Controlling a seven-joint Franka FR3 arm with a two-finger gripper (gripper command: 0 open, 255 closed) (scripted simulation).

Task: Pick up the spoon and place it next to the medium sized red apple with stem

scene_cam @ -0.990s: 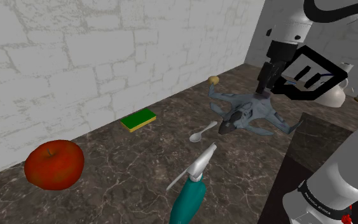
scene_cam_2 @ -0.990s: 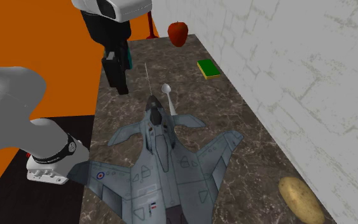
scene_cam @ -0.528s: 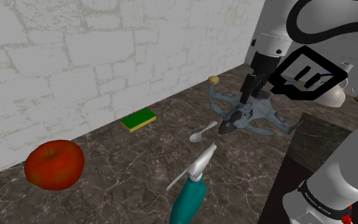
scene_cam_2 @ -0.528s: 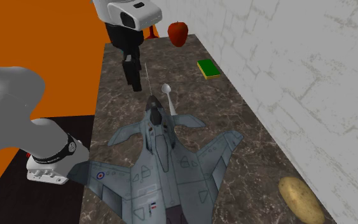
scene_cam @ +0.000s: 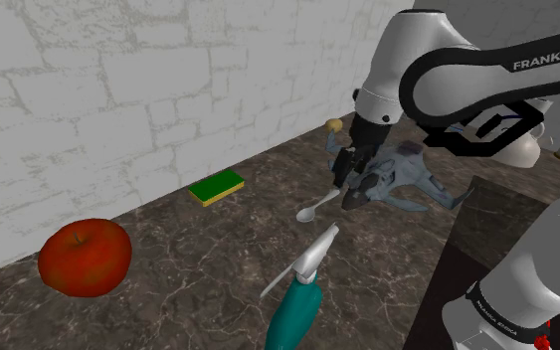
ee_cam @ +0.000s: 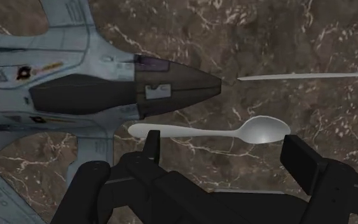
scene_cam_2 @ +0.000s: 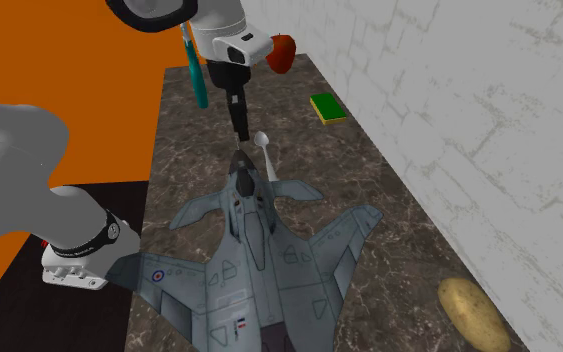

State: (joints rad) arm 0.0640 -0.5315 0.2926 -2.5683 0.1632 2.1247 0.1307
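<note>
A pale spoon (scene_cam: 317, 207) lies on the dark marble counter just off the toy jet's nose, its bowl pointing away from the jet (scene_cam_2: 265, 152). My gripper (scene_cam: 344, 177) hangs low over the jet's nose, beside the spoon's handle (scene_cam_2: 240, 133). In the wrist view the gripper (ee_cam: 225, 156) is open, its fingertips (ee_cam: 151, 145) apart and above the spoon (ee_cam: 215, 131), touching nothing. The red apple (scene_cam: 85, 257) with a stem rests at the counter's far end in the shoulder view's lower left, partly behind my hand in the second exterior view (scene_cam_2: 283, 58).
A grey toy jet (scene_cam: 397, 177) lies close by the spoon. A teal-handled tool lies near the counter's front edge. A green and yellow sponge (scene_cam: 216, 186) and a potato (scene_cam: 335, 125) sit by the stone wall.
The arm has swung down and toward the shoulder view's left, from beside the jet to just over its nose near the spoon. The spoon and apple have not moved.
</note>
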